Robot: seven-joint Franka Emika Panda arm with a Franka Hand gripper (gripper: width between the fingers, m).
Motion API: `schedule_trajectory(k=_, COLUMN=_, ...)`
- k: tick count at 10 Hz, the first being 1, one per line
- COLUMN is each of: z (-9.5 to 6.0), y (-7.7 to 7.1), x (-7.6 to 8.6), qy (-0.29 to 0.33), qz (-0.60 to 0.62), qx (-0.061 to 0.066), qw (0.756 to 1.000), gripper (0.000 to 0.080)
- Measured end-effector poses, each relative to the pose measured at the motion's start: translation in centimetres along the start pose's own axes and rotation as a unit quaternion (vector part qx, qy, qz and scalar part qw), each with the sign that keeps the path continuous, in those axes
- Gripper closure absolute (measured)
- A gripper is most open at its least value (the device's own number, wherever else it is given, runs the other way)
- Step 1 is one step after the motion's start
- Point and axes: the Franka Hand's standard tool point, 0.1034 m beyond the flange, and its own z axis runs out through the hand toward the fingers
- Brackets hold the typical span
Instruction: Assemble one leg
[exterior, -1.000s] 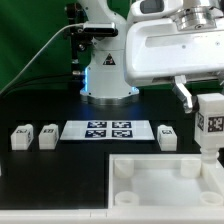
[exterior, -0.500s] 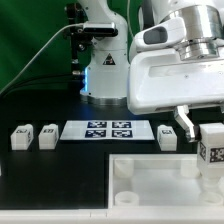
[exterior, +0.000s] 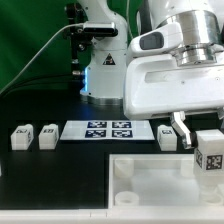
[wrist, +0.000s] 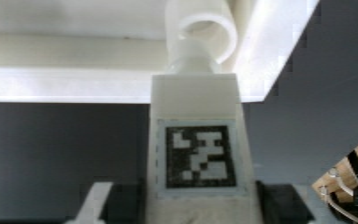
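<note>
My gripper (exterior: 205, 135) is shut on a leg (exterior: 209, 153), a chunky white block with a square marker tag, and holds it upright over the right side of the large white tray-like part (exterior: 150, 182). In the wrist view the leg (wrist: 201, 140) fills the middle between my two fingers (wrist: 119, 202), its far end close over a round corner socket (wrist: 206, 33) of the tray-like part (wrist: 69, 65). Three more legs lie on the table: two at the exterior view's left (exterior: 21, 137) (exterior: 47, 136) and one right of the marker board (exterior: 167, 136).
The marker board (exterior: 108, 130) lies on the black table between the loose legs. The robot base (exterior: 103, 70) stands behind it. A green backdrop is at the left rear.
My gripper has come down with the leg, which is now lower and closer to the tray-like part's right side. The loose legs have not moved.
</note>
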Motion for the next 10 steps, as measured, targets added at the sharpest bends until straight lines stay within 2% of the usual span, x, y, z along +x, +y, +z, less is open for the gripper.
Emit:
schedule_trajectory(k=6, z=0.2, y=-0.4, x=-0.1, qy=0.009, qz=-0.004, qx=0.001, qw=1.000, gripper=0.0506)
schedule_trajectory(k=10, z=0.5, y=-0.8, x=-1.4, qy=-0.002, qz=-0.006, qx=0.004, qw=1.000, gripper=0.0506)
